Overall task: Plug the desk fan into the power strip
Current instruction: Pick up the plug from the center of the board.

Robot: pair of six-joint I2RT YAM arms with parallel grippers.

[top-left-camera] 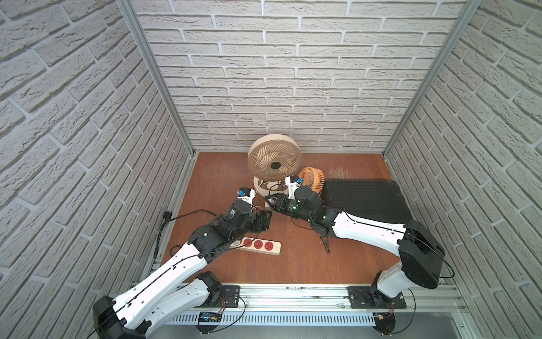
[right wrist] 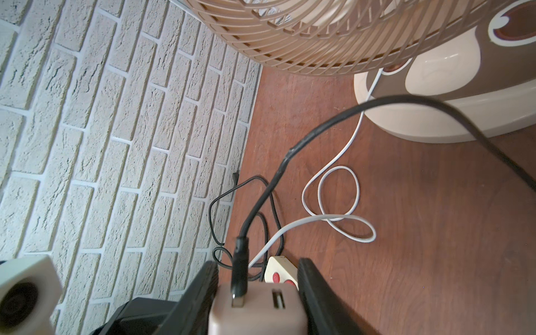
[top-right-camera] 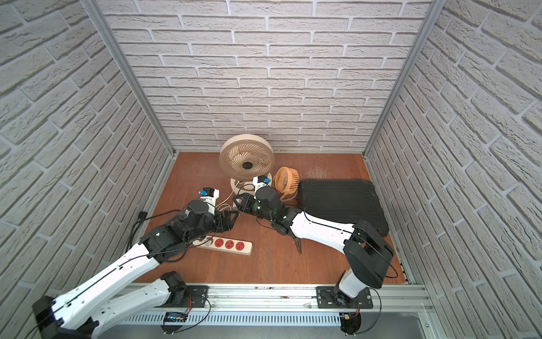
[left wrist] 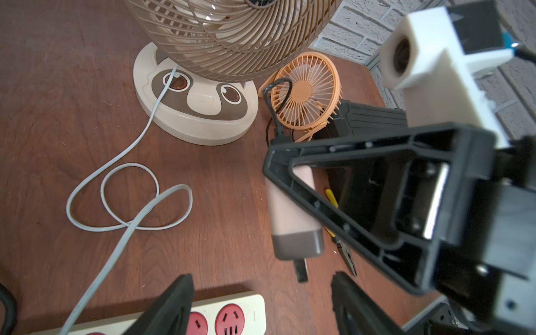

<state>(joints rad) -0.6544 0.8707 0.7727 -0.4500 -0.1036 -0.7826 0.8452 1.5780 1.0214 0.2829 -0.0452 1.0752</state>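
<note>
Now, at the middle of both top views, the left arm (top-left-camera: 181, 258) and the right arm (top-left-camera: 372, 232) meet tip to tip above a wooden table (top-left-camera: 293, 270). The right gripper (right wrist: 258, 269), reaching in from the right of the frame, is clamped on a pink-beige charger block (left wrist: 290, 232), one finger on each side. A black cable (right wrist: 290, 153) is plugged into one of the block's two slots. In the left wrist view the block hangs with its dark prong end toward the bottom of the frame. The left gripper (left wrist: 262, 278) sits just beside that end, its fingers spread wide and touching nothing, the prongs near the gap between them.

The power strip (top-left-camera: 275, 249) lies flat on the table in the lower middle of the top views, just below the meeting point and partly under the left arm, with three red sockets showing clear of it. A white cable (left wrist: 127, 225) runs from the base of the large beige fan (top-left-camera: 264, 158), loops on the wood and heads toward the strip; where it ends is hidden. That fan stands upright by the back wall, at the table's top centre. A small orange fan (top-left-camera: 311, 180) sits just to its right, beside a black ribbed case (top-left-camera: 366, 199). Pliers (top-left-camera: 327, 246) lie under the right arm. Where the black cable leads cannot be told.
</note>
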